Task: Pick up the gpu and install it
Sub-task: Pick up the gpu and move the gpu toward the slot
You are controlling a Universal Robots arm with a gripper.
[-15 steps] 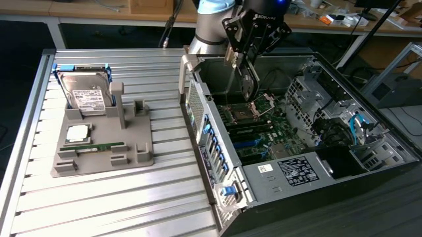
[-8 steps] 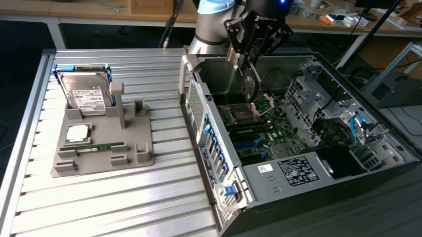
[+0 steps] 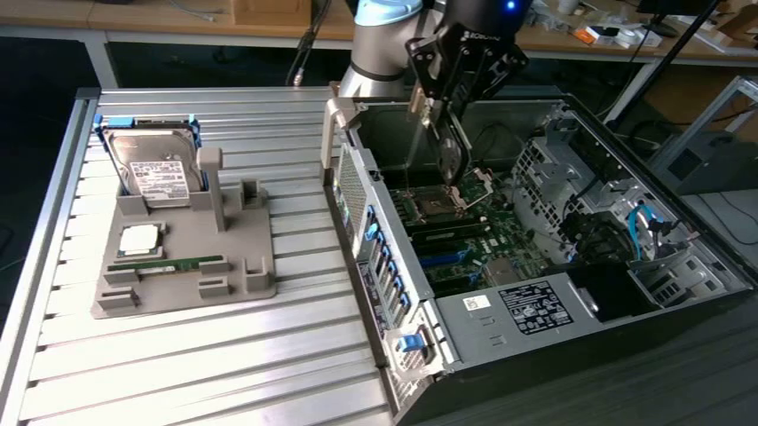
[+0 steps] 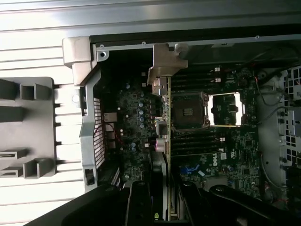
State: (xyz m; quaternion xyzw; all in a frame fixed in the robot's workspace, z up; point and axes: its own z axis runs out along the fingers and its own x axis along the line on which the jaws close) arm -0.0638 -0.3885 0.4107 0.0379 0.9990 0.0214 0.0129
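My gripper [image 3: 449, 105] is shut on the gpu [image 3: 454, 153], a thin dark card that hangs edge-on above the open computer case [image 3: 382, 266]. The card is over the motherboard [image 3: 480, 232], close to the processor socket [image 3: 429, 207], and I cannot tell whether it touches the board. In the wrist view the gpu [image 4: 162, 141] runs as a narrow strip from between the black fingers [image 4: 139, 203] of my gripper [image 4: 162, 200] to its silver bracket [image 4: 165, 60] at the case's rear wall. It lies just beside the socket [image 4: 188, 112].
A grey parts holder [image 3: 190, 284] sits on the slatted metal table [image 3: 237, 364] at the exterior view's left. It carries a silver hard drive [image 3: 154, 173], a processor chip [image 3: 140, 240] and a green memory stick [image 3: 177, 264]. Drive cages and cables [image 3: 640, 231] line the case's far side.
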